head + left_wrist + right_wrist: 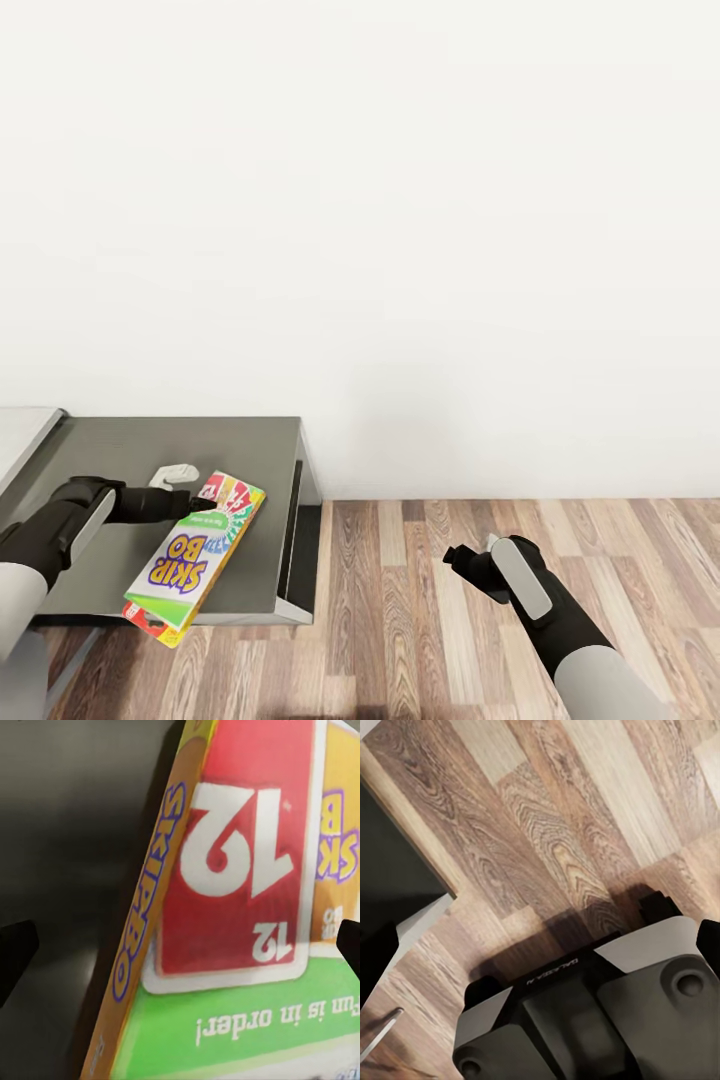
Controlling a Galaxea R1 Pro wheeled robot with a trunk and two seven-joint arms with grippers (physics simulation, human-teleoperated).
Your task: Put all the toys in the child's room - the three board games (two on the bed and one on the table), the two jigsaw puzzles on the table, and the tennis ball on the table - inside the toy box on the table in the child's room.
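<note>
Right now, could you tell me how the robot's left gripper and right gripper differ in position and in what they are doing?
The left gripper reaches over the dark-grey table wing, while the right gripper hangs over the wood floor. The left one is at the SKIP-BO box, one fingertip off its edge, the other over its printed face; the right one holds nothing. Both have dark fingers.

A plain white wall [400, 200] meets a wood-plank floor [420, 600].

Both arms: light-grey forearms, black wrists with grey side plates, black pincers; grey base shell [607, 1012] with recessed screws.
</note>
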